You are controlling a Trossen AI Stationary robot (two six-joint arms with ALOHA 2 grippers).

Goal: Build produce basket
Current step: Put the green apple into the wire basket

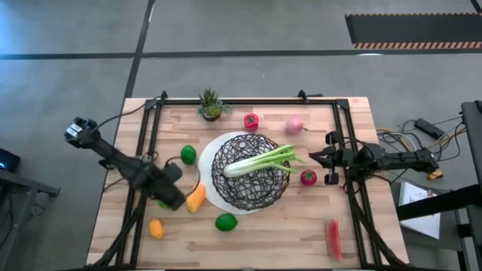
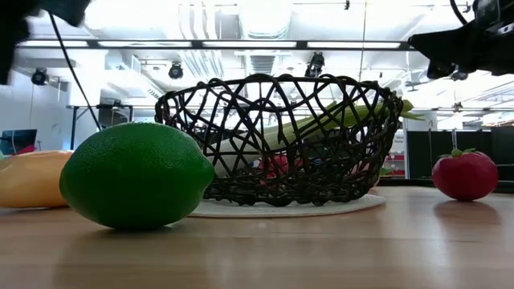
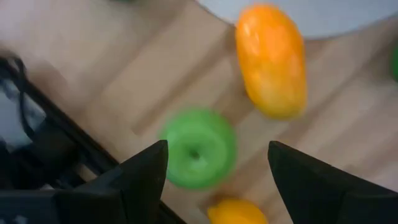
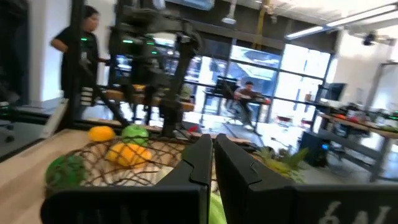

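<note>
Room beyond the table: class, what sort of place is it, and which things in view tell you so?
Probably a robotics lab or workshop: workbenches with equipment, a person seated at a desk, exposed ceiling ducts and strip lights.

Two matte black jointed arms (image 1: 120, 162) trail thin black cables, each tipped with flat dark fingers (image 3: 146, 177).

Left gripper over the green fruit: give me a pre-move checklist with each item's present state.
1. Left gripper open: ok, fingers spread.
2. Green fruit lined up between the fingers: ok in the left wrist view.
3. Neighbours clear: cannot tell; orange piece and a smaller orange one lie close by.
4. Basket has room: ok, only the celery lies in it.
5. Right gripper out of the way: not ok, shut but at the basket's rim, near the celery tips.
</note>
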